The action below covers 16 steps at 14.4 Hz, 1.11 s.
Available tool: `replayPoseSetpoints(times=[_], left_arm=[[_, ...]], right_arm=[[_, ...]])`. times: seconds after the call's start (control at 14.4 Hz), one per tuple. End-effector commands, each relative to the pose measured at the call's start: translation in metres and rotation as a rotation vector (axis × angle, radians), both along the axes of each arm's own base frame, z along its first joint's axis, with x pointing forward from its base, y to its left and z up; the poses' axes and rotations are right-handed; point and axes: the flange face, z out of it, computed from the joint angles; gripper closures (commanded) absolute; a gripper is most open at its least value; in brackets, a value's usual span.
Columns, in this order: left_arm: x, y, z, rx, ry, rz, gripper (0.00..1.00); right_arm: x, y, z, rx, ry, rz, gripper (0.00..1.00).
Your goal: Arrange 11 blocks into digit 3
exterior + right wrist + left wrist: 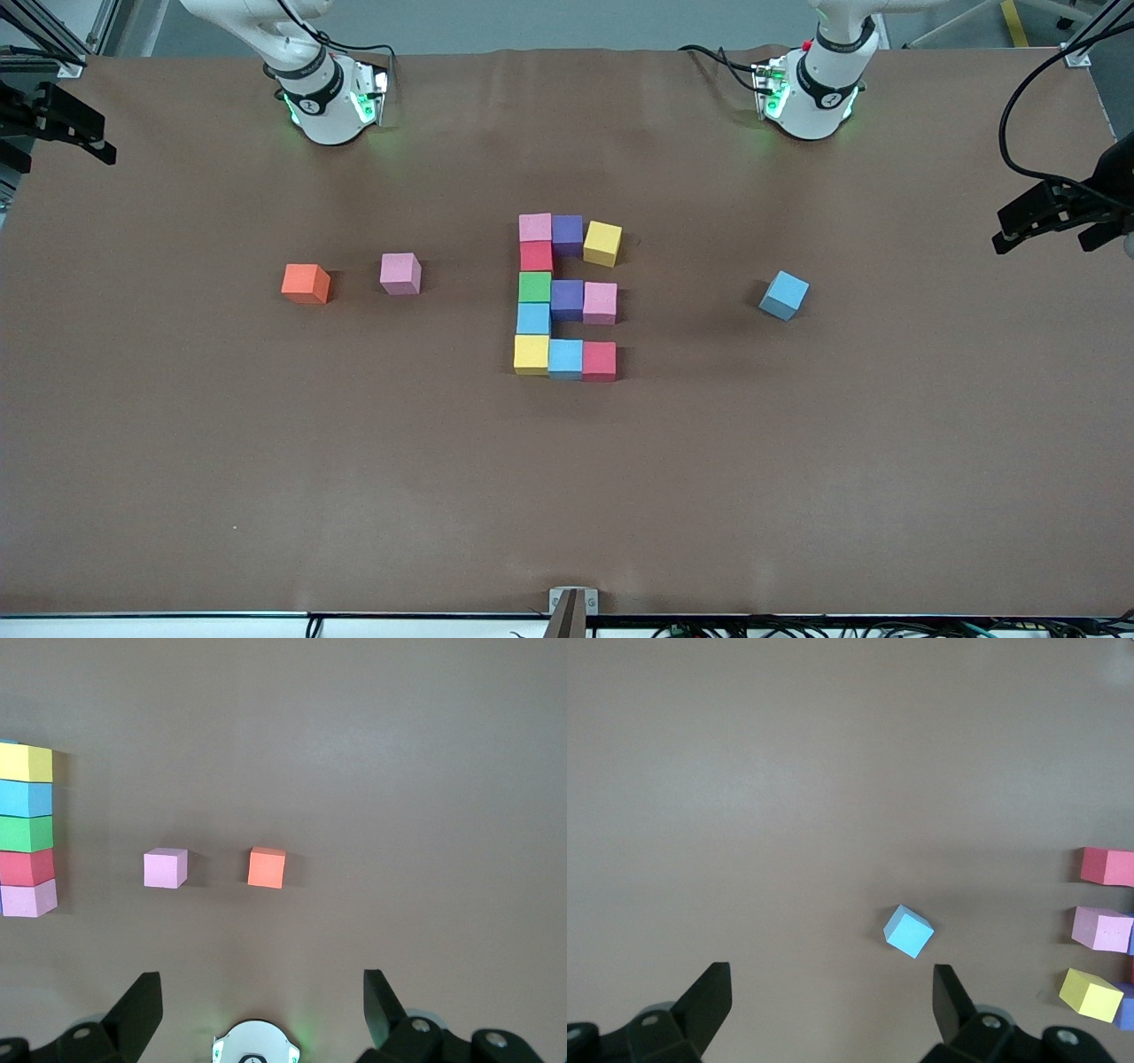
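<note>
Several blocks form a figure at mid-table: a column of pink (535,227), red (536,256), green (534,287), light blue (533,318) and yellow (531,354), with three arms toward the left arm's end: purple (567,234) and a skewed yellow (602,243); purple (567,299) and pink (600,302); light blue (565,358) and red (599,361). A loose light blue block (784,295) (909,931) lies toward the left arm's end. A loose pink block (400,273) (166,868) lies toward the right arm's end. My left gripper (831,1001) and right gripper (261,1005) are open, empty and high over the table.
An orange cube (306,283) (267,867) lies beside the loose pink block, toward the right arm's end. The right arm's base (257,1041) shows under the right gripper. My black grippers hang at both table ends. Both grippers show at the edges of the front view.
</note>
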Motion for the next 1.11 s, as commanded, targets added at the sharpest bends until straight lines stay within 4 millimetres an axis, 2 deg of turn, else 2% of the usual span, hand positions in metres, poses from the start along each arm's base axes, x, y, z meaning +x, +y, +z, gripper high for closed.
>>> replayPoseSetpoints(times=[0.0, 0.42, 0.56, 0.83, 1.04], left_arm=[[-0.017, 0.002, 0.013, -0.015, -0.01, -0.023, 0.0], [-0.043, -0.007, 0.016, -0.011, 0.008, -0.063, 0.0], [-0.054, -0.009, 0.002, -0.007, 0.021, -0.072, 0.0], [-0.045, -0.003, 0.001, -0.009, -0.023, -0.061, 0.0], [-0.028, -0.003, -0.004, -0.004, -0.02, -0.061, 0.0]], right_arm=[[-0.009, 0.001, 0.003, 0.013, -0.002, -0.006, 0.0], [-0.01, -0.005, 0.003, 0.039, 0.0, -0.024, 0.0], [-0.01, -0.004, 0.003, 0.042, 0.0, -0.025, 0.0], [-0.011, -0.003, 0.002, 0.041, 0.008, -0.049, 0.0], [-0.011, -0.001, 0.003, 0.039, 0.007, -0.046, 0.0]])
